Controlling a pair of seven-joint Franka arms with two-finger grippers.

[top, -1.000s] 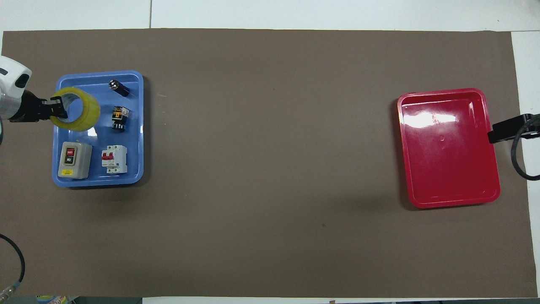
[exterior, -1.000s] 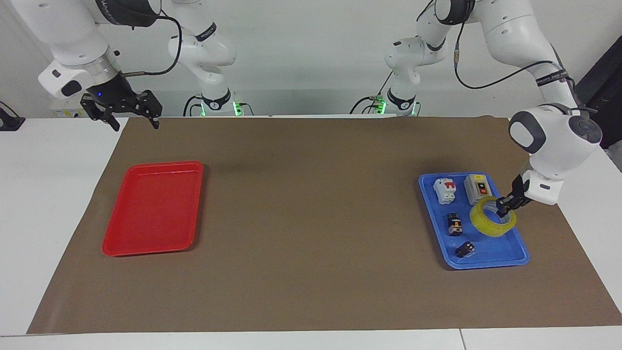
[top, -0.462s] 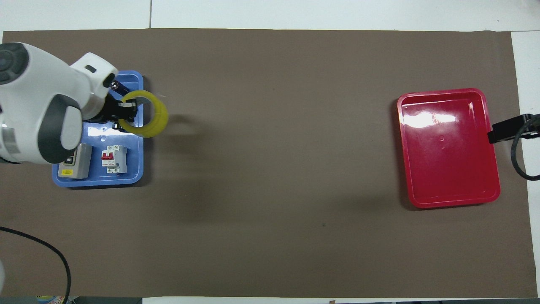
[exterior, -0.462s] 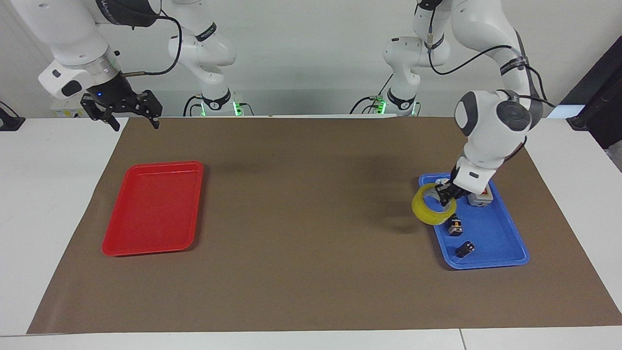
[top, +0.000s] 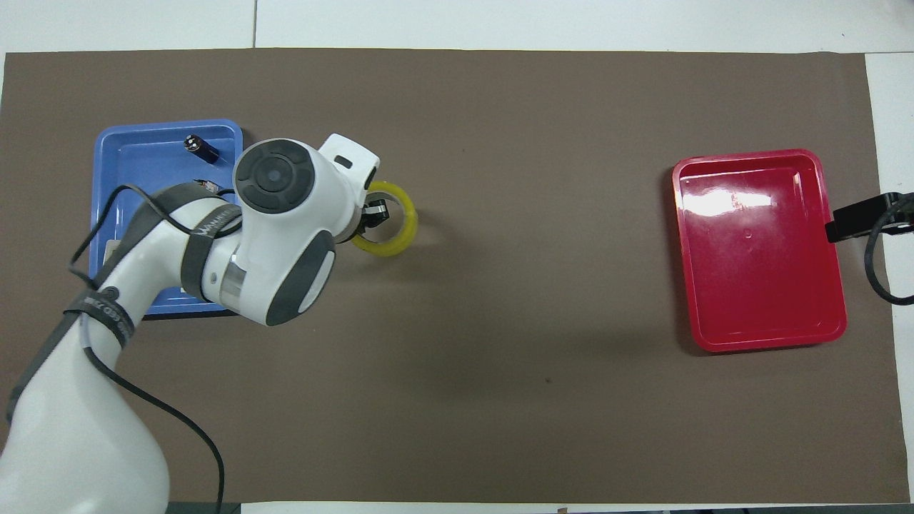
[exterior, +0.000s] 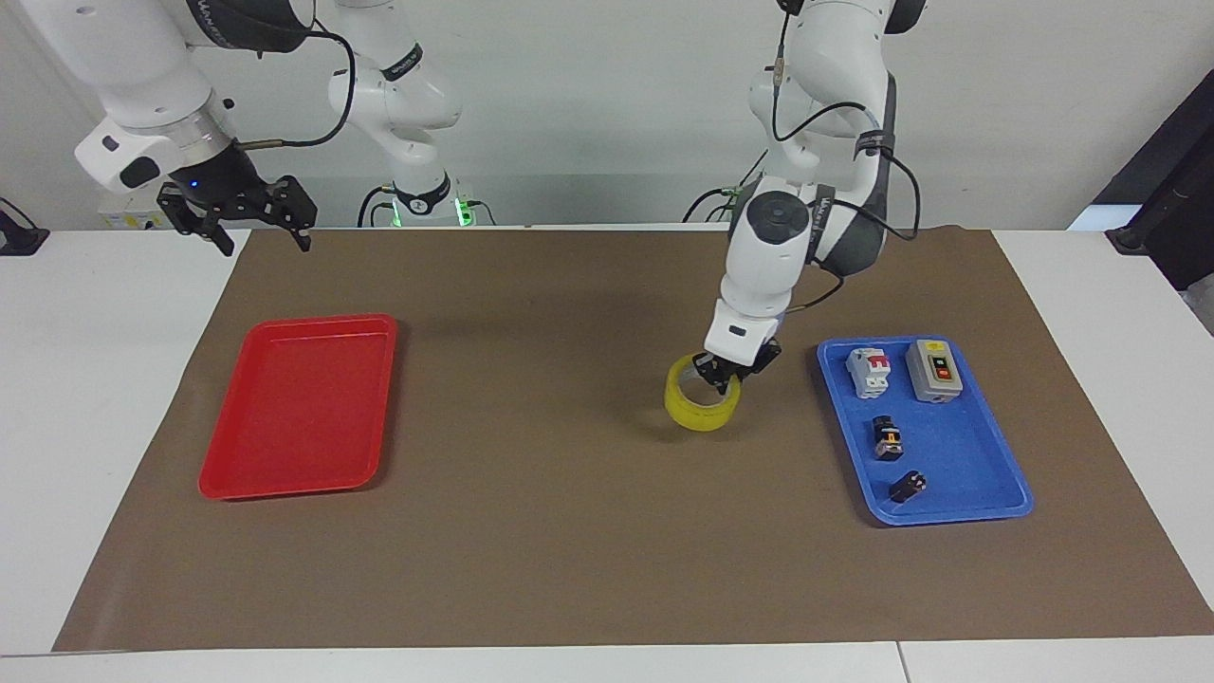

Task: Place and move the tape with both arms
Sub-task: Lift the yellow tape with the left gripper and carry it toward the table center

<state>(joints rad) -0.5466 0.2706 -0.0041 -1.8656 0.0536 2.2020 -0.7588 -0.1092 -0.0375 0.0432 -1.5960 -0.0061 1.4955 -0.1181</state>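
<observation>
My left gripper (exterior: 723, 378) pinches the rim of the round yellow see-through tape roll (exterior: 703, 406), which hangs under it over the brown mat (exterior: 569, 531). My right gripper (exterior: 254, 220) waits with fingers apart by the mat's edge.

1. You are looking at a robotics lab: two white arms (exterior: 778, 256) bolted at a table (exterior: 85, 379).
2. Brown paper (exterior: 569, 531) covers it; plain wall, trailing cables.

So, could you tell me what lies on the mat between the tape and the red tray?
Nothing: between the tape, held by the left gripper, and the red tray only bare brown mat shows, clearest in the overhead view.
</observation>
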